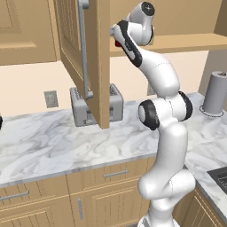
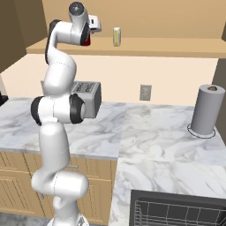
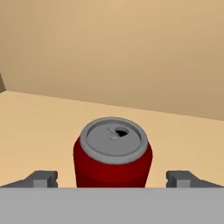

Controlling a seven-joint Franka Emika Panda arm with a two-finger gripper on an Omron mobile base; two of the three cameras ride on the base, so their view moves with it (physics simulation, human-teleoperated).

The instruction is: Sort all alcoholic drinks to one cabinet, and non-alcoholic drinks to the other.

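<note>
Jaws apart, either side of the can [image 3: 112,154] without touching. Can upright on the cabinet [image 2: 176,46] floor, near its front edge; carton [image 2: 116,36] farther along that floor.

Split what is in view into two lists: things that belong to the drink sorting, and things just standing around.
Belongs to the job:
red can, upright on the cabinet floor between the open gripper fingers
small white carton further along the same shelf
open cabinet door

Just standing about:
toaster
paper towel roll
wall outlet
</note>
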